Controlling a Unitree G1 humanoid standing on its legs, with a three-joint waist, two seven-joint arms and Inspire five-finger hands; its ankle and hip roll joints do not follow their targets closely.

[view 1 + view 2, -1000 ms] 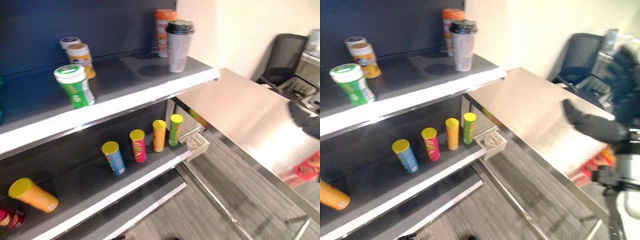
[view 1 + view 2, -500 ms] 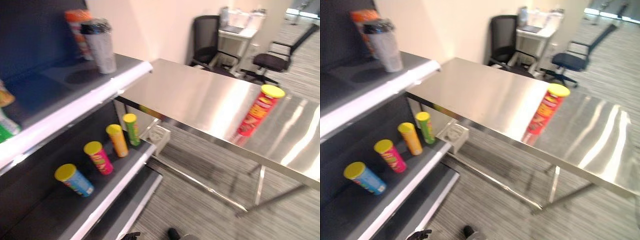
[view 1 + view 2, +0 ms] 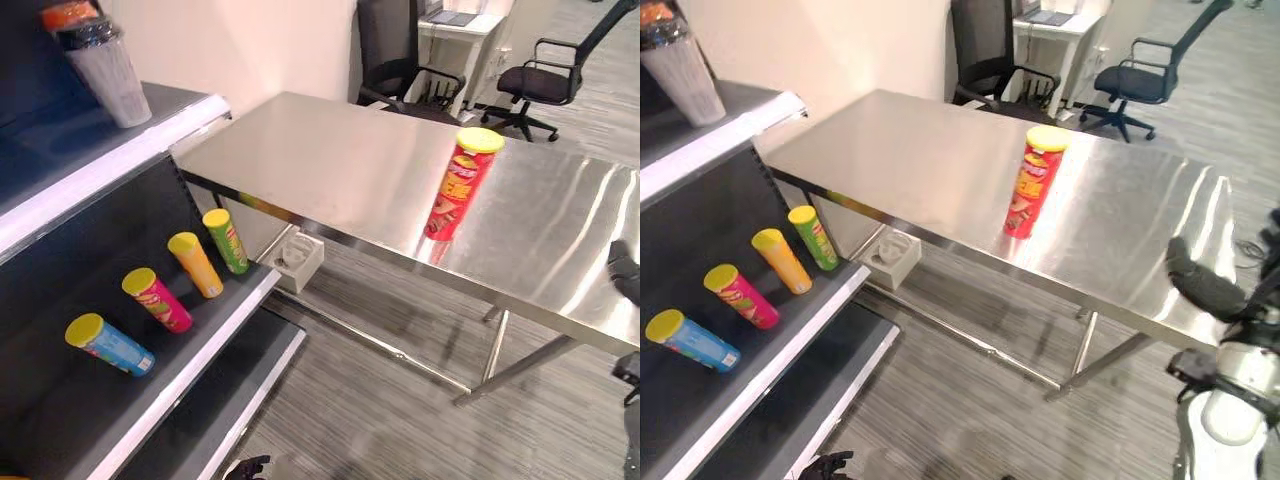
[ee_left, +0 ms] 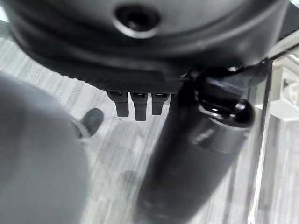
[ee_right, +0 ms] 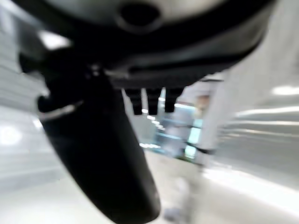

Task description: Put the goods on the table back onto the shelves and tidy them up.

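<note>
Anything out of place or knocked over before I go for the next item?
One red can stands alone on the steel table, not shelved. On the lower shelf, four cans lean back rather than stand upright. Nothing looks spilled or damaged.

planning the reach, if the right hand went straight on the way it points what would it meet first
Probably the bare top of the shiny steel table. The right hand points up-left over it, and the tall red crisp can with a yellow lid may lie further along; depth is unclear.
</note>
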